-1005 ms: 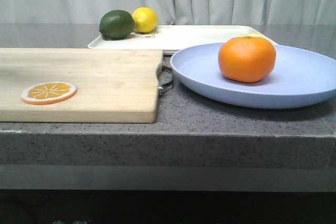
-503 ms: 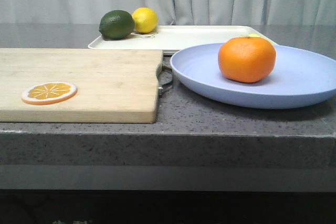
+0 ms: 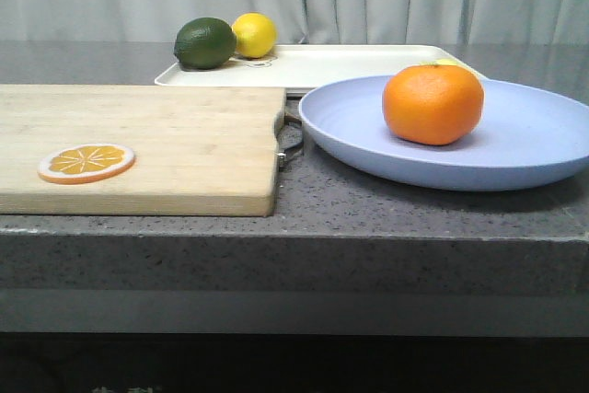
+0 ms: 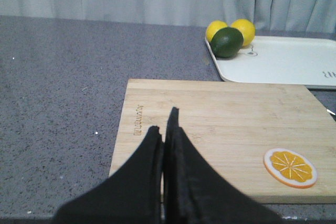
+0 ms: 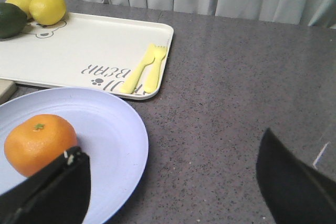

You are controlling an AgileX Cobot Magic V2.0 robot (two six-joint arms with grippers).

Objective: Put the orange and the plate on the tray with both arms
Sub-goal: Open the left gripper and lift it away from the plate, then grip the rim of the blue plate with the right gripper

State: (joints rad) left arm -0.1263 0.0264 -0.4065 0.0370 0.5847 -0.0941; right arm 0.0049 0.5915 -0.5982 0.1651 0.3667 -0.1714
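The orange [image 3: 433, 103] sits on the pale lavender-blue plate [image 3: 525, 149] at the right of the counter; both also show in the right wrist view, the orange [image 5: 38, 142] and the plate [image 5: 113, 135]. The cream-white tray [image 3: 350, 63] lies behind the plate; it shows in the right wrist view [image 5: 79, 51] and the left wrist view [image 4: 283, 61]. My left gripper [image 4: 165, 124] is shut and empty above the wooden cutting board [image 4: 220, 124]. My right gripper [image 5: 170, 177] is open wide beside the plate's rim, empty. Neither gripper shows in the front view.
A dark green lime [image 3: 204, 42] and a yellow lemon [image 3: 254, 34] sit at the tray's far left corner. A second lemon [image 4: 216, 29] shows in the left wrist view. A yellow fork and knife [image 5: 144, 69] lie on the tray. An orange slice disc [image 3: 86, 162] lies on the cutting board [image 3: 138, 144].
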